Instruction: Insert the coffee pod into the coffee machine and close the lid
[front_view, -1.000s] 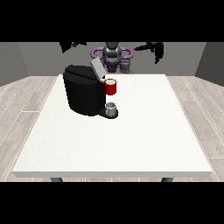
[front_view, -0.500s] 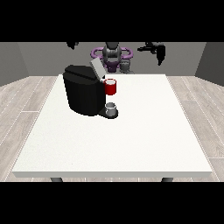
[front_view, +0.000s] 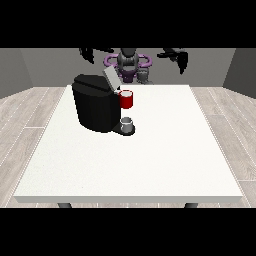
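Above table's far edge, hand at view's right (front_view: 176, 56) lower now

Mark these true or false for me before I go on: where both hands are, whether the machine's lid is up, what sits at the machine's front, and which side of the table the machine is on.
1. Both hands rest on the table. False: the hand at the view's left and the hand at the view's right are raised near the robot, above the white table.
2. The lid of the coffee machine is up. True.
3. A red thing at the machine shows at its front. True.
4. The machine stands at the view's right of the table. False: it stands at the view's left half, towards the robot.
5. A grey thing sits at the machine's base. True.
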